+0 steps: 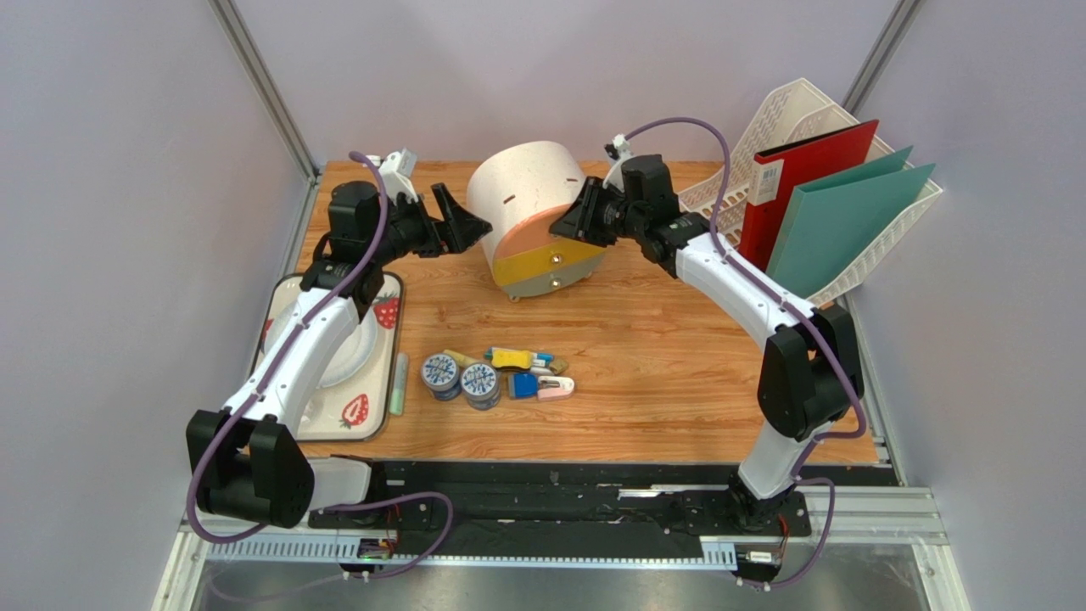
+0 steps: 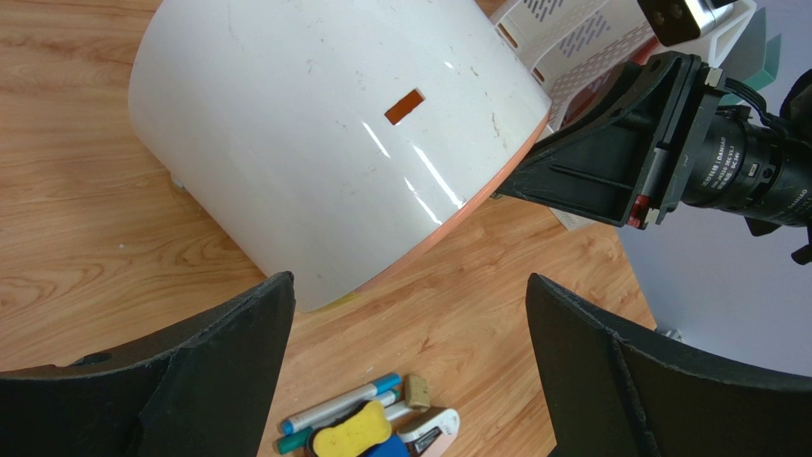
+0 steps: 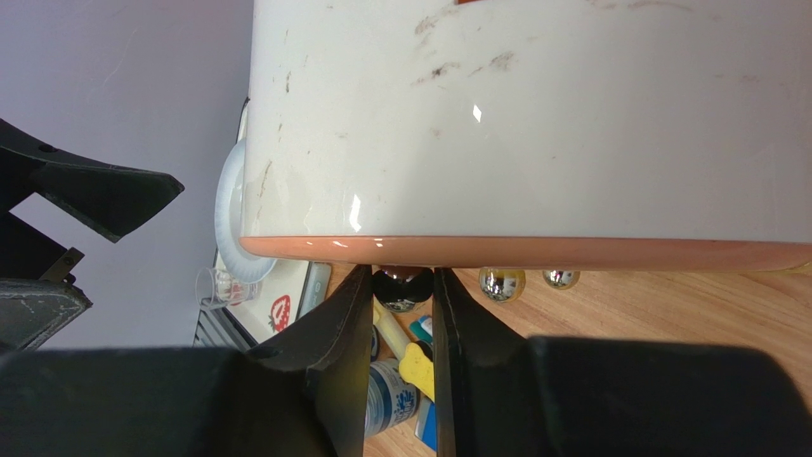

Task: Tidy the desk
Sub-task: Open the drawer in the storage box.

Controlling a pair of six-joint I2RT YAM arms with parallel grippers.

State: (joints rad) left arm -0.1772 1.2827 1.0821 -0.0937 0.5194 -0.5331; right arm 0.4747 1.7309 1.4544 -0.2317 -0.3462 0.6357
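The desk point(image 1: 663, 369) is a light wood-grain tabletop. Near its back a white round container point(image 1: 525, 191) with an orange front panel stands tilted, its yellow drawer front facing the front. From the right, my right gripper point(image 1: 570, 223) reaches its orange front panel. In the right wrist view its jaws point(image 3: 401, 276) are nearly together, pressed on either side of a shiny round knob on the orange front panel. My left gripper point(image 1: 465, 219) stands wide open just left of the container, holding nothing point(image 2: 410, 286).
Lidded jars point(image 1: 459, 377), markers and small stationery point(image 1: 533, 372) lie bunched at the desk's middle front. A strawberry-print tray point(image 1: 363, 414) with a white plate sits at the left. A white file basket point(image 1: 797, 115) at the back right holds a red folder point(image 1: 816, 178) and a green folder point(image 1: 848, 223).
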